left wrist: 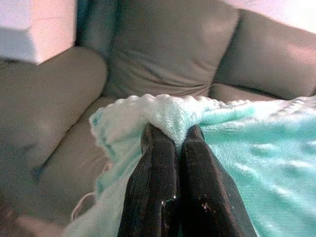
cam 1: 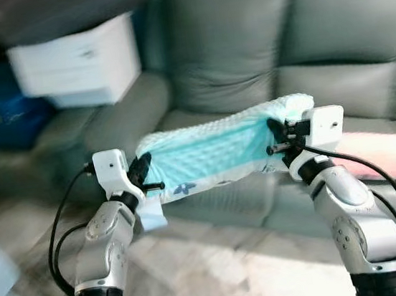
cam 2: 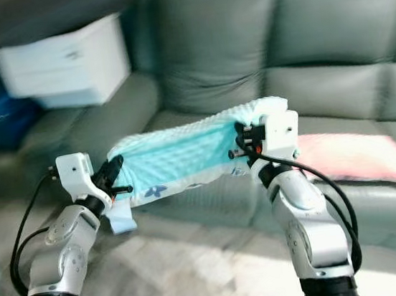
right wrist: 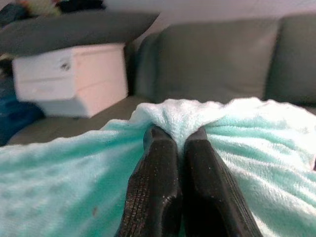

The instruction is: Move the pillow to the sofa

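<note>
Your left end effector (cam 1: 145, 170) and right end effector (cam 1: 278, 138) pinch the pillow's (cam 1: 216, 149) ends, holding it above the sofa (cam 1: 244, 55).

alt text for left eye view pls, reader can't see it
Two silver robot arms hold a mint-green pillow stretched between them in front of a grey sofa, left gripper and right gripper each pinching one end. A white box sits at the sofa's left; the image is blurred.
</note>
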Controlling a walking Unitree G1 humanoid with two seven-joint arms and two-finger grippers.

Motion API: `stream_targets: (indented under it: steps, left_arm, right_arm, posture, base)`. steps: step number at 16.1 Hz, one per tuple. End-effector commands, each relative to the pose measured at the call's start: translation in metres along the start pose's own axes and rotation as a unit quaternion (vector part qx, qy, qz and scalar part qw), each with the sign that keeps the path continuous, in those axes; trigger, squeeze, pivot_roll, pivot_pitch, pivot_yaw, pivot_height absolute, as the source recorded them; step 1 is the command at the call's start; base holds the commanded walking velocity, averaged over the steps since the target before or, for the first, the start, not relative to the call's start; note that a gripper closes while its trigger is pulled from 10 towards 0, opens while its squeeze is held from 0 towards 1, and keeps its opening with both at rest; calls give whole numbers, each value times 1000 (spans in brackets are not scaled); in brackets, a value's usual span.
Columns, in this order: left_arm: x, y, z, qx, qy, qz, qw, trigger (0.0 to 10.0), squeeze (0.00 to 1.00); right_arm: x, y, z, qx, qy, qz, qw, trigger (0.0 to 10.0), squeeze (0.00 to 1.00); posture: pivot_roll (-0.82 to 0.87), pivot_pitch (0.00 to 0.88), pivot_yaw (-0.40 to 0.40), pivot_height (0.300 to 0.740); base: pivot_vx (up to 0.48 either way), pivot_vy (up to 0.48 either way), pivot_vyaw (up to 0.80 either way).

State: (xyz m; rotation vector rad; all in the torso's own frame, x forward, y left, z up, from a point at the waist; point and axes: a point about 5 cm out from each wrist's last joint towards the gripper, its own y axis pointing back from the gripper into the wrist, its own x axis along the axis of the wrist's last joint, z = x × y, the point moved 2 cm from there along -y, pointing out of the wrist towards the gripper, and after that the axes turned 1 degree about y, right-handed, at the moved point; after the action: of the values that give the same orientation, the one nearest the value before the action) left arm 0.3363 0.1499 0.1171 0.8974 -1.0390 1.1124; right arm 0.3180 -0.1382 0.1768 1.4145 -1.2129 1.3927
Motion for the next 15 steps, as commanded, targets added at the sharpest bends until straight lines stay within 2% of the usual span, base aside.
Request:
stream_targets:
  steps: [1, 5, 8, 15]
  left_arm:
    - [6, 3, -11, 15, -5, 7, 1000, 10000, 0]
    - [5, 4, -11, 16, -3, 6, 1000, 10000, 0]
    - [5, 4, -11, 16, -3, 4, 1000, 10000, 0]
    - [6, 4, -9, 9, -2, 7, 1000, 10000, 0]
  right_arm:
    - [5, -2, -10, 13, -3, 11, 1000, 10000, 0]
    - [5, -2, -9, 14, -4, 11, 1000, 10000, 0]
    - [5, -2, -10, 13, -4, 13, 1000, 10000, 0]
    - [4, -2, -11, 13, -5, 15, 1000, 10000, 0]
  posture:
    - [-191, 0, 33, 740]
    - [-190, 0, 33, 740]
    - [-190, 0, 36, 740]
    - [-188, 0, 39, 740]
  base:
    - [247, 0, -719]
    - [185, 0, -661]
    - [205, 0, 0]
    - [381, 0, 0]
